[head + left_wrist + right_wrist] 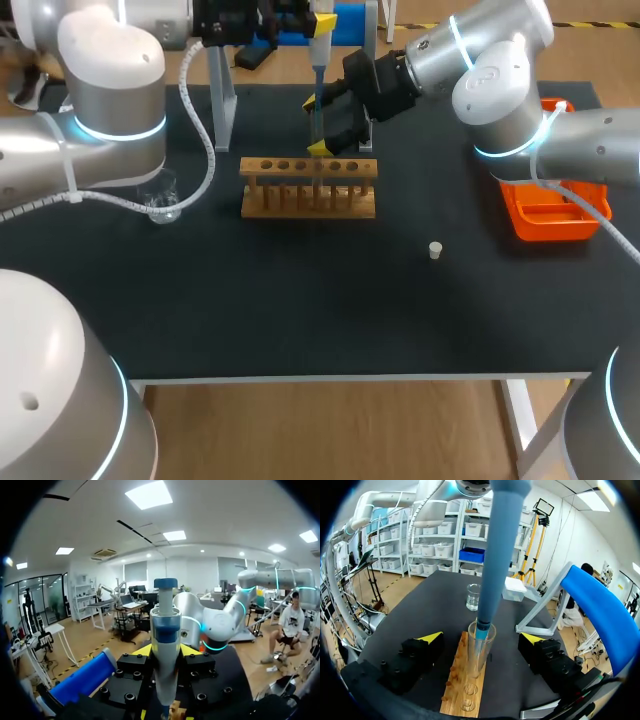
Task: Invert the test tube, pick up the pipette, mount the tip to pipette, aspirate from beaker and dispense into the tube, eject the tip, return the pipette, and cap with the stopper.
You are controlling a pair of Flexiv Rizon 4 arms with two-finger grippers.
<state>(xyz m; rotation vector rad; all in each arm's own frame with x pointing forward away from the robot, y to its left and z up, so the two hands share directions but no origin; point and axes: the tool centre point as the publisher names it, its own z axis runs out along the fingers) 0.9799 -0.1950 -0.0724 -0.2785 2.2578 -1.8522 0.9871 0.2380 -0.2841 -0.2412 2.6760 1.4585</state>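
ROBOT ARMS AT THE RACK: Two arms meet over a light wooden test-tube rack [308, 190] in the upper middle of a matte black surface [300, 320]. The left hand [165, 654], at the top centre of the overhead frame, is clenched around a white-and-blue pipette [320, 45] held upright. The pipette's slim blue lower end dips into the mouth of a clear glass test tube [480, 650] standing in the rack. The right hand [481, 639], entering from the upper right, is released, its yellow-tipped fingers wide on either side of the tube and clear of the glass. A small clear glass beaker [160, 200] sits left of the rack, near the left arm. A small white stopper [435, 250] lies alone right of centre, well apart from the rack. An orange plastic tray [548, 222] rests at the right edge, partly under the right arm. A grey metal stand [222, 100] carrying a blue cylinder [350, 22] rises behind the rack.
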